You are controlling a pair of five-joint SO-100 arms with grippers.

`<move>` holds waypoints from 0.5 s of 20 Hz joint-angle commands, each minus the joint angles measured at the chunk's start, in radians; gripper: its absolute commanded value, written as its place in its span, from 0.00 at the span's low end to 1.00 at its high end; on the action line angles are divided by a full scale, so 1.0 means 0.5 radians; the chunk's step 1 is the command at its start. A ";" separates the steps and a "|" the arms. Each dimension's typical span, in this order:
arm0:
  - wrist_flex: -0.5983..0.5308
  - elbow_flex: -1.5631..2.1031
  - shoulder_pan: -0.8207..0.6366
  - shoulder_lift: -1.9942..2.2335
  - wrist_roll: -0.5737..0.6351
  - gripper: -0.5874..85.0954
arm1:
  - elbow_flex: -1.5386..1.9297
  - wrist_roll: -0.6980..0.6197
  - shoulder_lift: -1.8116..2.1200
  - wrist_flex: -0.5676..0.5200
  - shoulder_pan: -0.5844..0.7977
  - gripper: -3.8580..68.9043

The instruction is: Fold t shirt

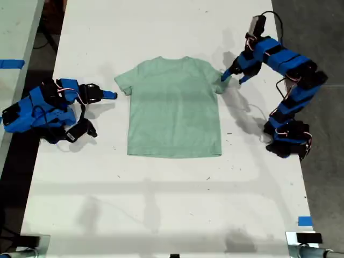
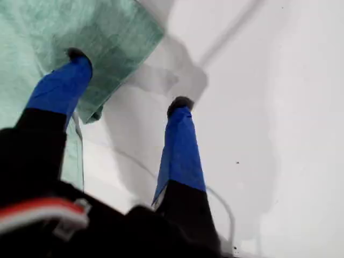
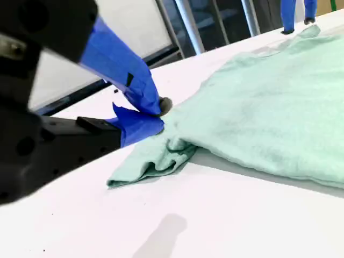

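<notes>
The pale mint-green t-shirt lies flat, front up, on the white table, neck toward the far edge. At the exterior view's right, my first gripper is open and straddles that side's sleeve tip. In the first wrist view, one fingertip is over the sleeve and the other is over bare table. At the exterior view's left, my second gripper lies low with its jaws shut, tips right at the bunched opposite sleeve. I see no cloth between them.
Both arm bases stand on the table, one at each side of the exterior view. A blue tape mark is near the front corner at the exterior view's right. A second table with blue tape borders the exterior view's left.
</notes>
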 commanded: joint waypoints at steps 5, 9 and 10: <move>0.000 0.077 0.031 0.012 0.009 0.01 | -0.117 -0.120 -0.074 -0.018 -0.003 0.05; 0.000 0.077 0.031 0.012 0.009 0.01 | -0.095 -0.132 0.114 0.046 0.025 0.06; 0.000 0.077 0.031 0.012 0.009 0.01 | -0.147 -0.129 0.132 0.083 0.009 0.17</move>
